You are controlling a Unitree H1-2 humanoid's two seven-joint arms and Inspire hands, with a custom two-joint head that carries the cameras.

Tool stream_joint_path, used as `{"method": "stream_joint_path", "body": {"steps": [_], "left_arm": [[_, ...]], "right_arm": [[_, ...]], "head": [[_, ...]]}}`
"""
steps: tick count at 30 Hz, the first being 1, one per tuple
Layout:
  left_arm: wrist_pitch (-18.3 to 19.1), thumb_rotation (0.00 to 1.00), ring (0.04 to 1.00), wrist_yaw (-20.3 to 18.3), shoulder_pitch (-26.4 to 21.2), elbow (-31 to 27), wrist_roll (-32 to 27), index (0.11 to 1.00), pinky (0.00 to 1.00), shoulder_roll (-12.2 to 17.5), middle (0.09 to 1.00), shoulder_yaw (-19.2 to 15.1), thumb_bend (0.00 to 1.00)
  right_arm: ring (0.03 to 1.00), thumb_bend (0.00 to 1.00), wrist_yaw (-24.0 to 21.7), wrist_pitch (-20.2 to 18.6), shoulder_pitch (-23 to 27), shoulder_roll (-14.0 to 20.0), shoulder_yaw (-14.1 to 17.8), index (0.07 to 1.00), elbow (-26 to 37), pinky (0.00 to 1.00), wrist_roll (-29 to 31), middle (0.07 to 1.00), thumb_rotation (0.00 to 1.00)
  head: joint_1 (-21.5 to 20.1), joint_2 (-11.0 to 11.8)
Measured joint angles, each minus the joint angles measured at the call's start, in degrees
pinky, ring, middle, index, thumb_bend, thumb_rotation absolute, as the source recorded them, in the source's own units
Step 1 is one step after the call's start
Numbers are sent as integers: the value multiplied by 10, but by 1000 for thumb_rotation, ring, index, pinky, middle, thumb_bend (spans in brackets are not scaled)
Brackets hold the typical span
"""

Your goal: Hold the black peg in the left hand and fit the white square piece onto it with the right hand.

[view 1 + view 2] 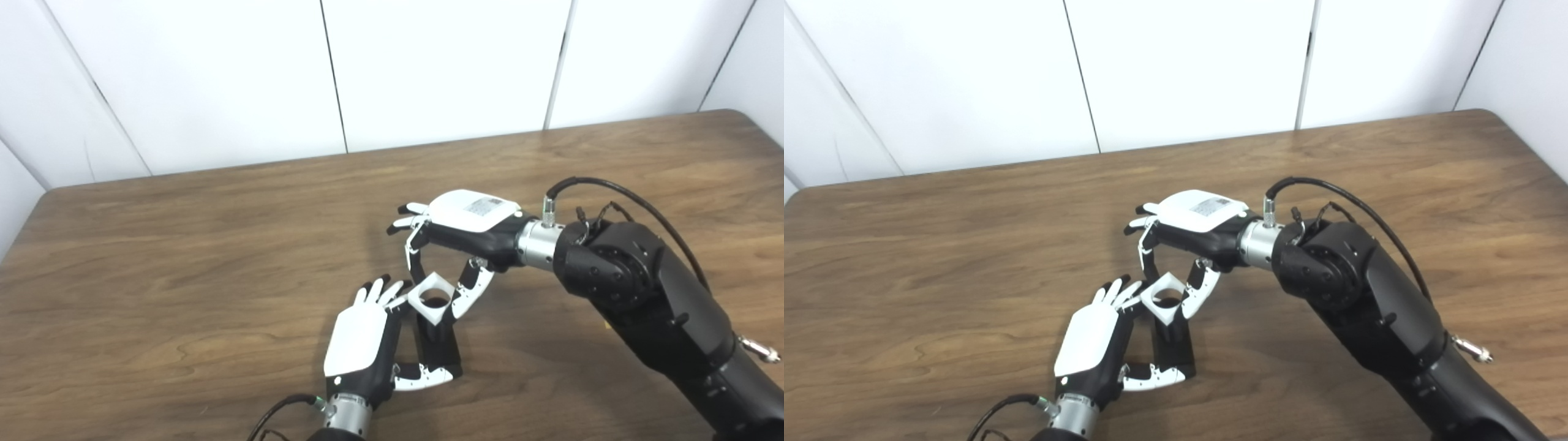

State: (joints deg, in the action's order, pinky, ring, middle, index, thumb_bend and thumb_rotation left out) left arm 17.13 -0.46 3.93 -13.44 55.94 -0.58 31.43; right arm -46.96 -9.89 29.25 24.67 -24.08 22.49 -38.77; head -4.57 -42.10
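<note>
In the left eye view, the black peg (436, 343) is held upright by the left hand (362, 343) over the wooden table (184, 275). In the right eye view, the white square piece (1164, 298) is pinched by the right hand (1191, 236) at the peg's top, its hole over the peg's end.

tabletop (184, 257): brown wood grain, smooth, slight sheen. square piece (432, 298): matt white plastic. peg (438, 349): matt black. both hands, left (361, 343) and right (465, 223): glossy white shells over black plastic; wrists bare metal.
</note>
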Motion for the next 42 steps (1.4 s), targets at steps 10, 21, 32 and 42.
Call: {"method": "stream_joint_path", "body": {"steps": [10, 21, 32, 42], "left_arm": [[-1, 297, 980, -1, 0, 0, -3, 645, 1000, 0, 908, -3, 753], [-2, 317, 982, -2, -1, 1, -4, 645, 1000, 0, 909, -4, 749], [-3, 314, 981, -3, -1, 1, -4, 644, 1000, 0, 908, -3, 753], [-3, 343, 982, -3, -2, 0, -3, 650, 1000, 0, 907, -3, 758]], "right_arm": [[1000, 525, -1, -2, -10, 1, 0, 491, 14, 959, 3, 917, 151], [1000, 525, -10, -3, -20, 4, -2, 491, 15, 955, -1, 915, 150], [1000, 525, -11, -3, -20, 4, -3, 492, 14, 962, -4, 920, 152], [1000, 958, -13, -3, -22, 5, -3, 654, 11, 954, -4, 918, 313]], "head": [[0, -1], [-1, -4], [2, -2], [2, -1]]}}
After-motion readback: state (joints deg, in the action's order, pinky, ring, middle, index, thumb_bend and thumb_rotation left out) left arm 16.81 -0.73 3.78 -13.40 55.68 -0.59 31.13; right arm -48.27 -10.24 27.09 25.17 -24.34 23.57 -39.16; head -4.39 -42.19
